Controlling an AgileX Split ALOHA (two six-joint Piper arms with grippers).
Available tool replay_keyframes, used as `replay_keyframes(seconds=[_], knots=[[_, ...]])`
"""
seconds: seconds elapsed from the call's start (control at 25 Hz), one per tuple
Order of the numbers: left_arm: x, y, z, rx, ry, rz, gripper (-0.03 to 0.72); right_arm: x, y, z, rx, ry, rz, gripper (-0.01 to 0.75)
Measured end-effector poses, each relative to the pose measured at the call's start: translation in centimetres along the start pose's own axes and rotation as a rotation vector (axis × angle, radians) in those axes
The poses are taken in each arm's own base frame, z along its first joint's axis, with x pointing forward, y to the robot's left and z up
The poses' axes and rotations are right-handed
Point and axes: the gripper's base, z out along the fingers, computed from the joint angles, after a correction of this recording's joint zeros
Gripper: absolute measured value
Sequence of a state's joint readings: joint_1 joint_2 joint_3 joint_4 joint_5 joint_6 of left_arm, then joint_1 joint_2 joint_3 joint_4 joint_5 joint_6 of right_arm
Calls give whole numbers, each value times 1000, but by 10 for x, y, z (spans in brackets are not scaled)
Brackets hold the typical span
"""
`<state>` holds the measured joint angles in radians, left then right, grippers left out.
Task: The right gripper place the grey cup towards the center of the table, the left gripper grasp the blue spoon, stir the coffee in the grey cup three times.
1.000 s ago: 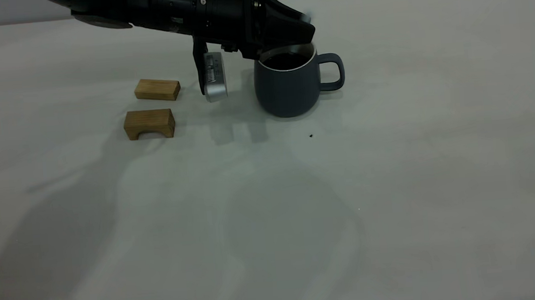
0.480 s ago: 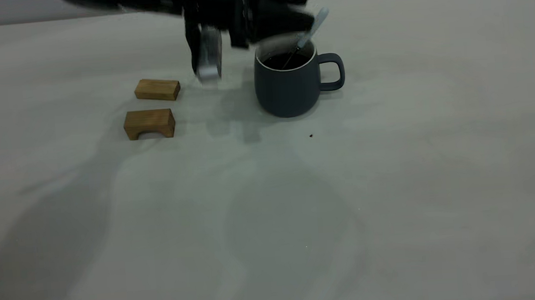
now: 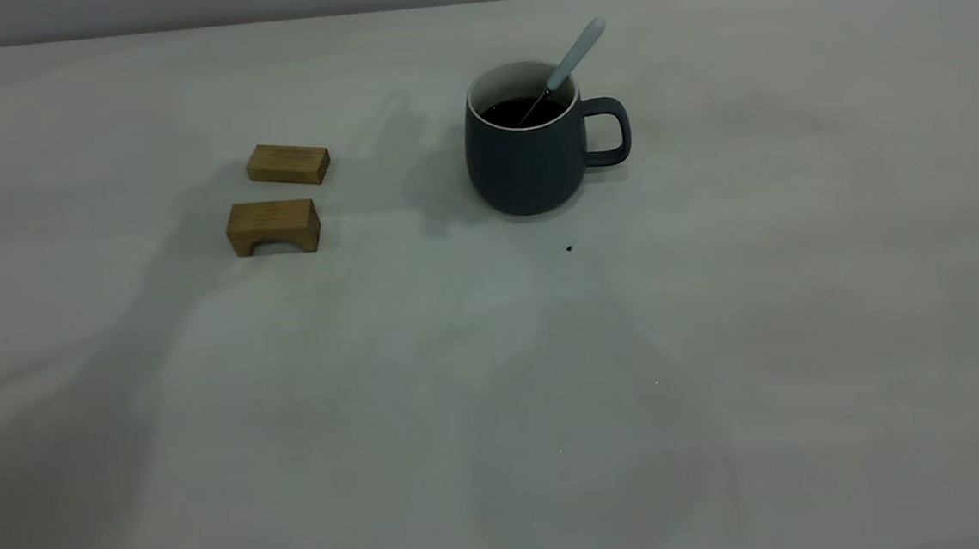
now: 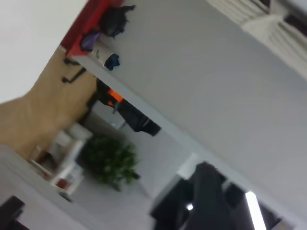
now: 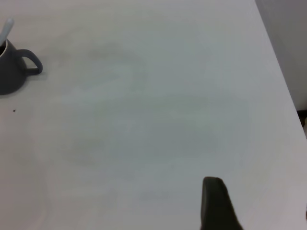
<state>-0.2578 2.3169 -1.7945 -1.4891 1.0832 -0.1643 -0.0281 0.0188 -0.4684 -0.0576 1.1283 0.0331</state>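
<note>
Gone from the exterior view was the left arm, which half a second before had been blurred above and just left of the grey cup (image 3: 528, 155); the cup, the blue spoon (image 3: 569, 60) and the two wooden blocks had not shifted. The spoon stood free, its bowl sunk in the coffee (image 3: 523, 112) and its pale handle leaning over the rim on the handle side of the cup. The cup sat upright on the table (image 3: 718, 336), a little behind a small dark speck (image 3: 570, 249), with the flat wooden block (image 3: 287, 164) and the arched wooden block (image 3: 272, 227) close together to its left. The left wrist view pointed off at the room and showed no fingers, so the left gripper's state could not be told. Of the right gripper (image 5: 216, 203) only one dark finger showed, far from the cup over bare table, and whether it was released or clenched could not be told either. Judged from this, the stirring looked finished and the spoon let go, so little seemed left beyond both arms parking clear of the cup without brushing the leaning handle.
</note>
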Motion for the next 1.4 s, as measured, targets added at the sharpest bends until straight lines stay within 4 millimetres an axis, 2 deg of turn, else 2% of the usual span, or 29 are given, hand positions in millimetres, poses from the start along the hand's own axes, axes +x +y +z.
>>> replay_keyframes(seconds=[0.2, 0.48, 0.6, 0.72, 0.92, 1.04, 1.24, 1.4], knots=[[30, -32, -12, 25, -10, 225, 572, 0, 0, 0, 0, 0, 0, 471], [69, -75, -45, -47, -190, 842, 572, 0, 0, 0, 0, 0, 0, 471], [95, -85, -63, -213, -222, 1117, 572, 0, 0, 0, 0, 0, 0, 471], [125, -88, -85, -438, -236, 1258, 572, 0, 0, 0, 0, 0, 0, 471], [176, -86, -126, -733, -351, 1158, 572, 0, 0, 0, 0, 0, 0, 471], [207, -74, -153, -898, -461, 1033, 572, 0, 0, 0, 0, 0, 0, 471], [264, -43, -201, -1111, -714, 906, 572, 0, 0, 0, 0, 0, 0, 471], [313, -3, -228, -1176, -838, 898, 572, 0, 0, 0, 0, 0, 0, 471]])
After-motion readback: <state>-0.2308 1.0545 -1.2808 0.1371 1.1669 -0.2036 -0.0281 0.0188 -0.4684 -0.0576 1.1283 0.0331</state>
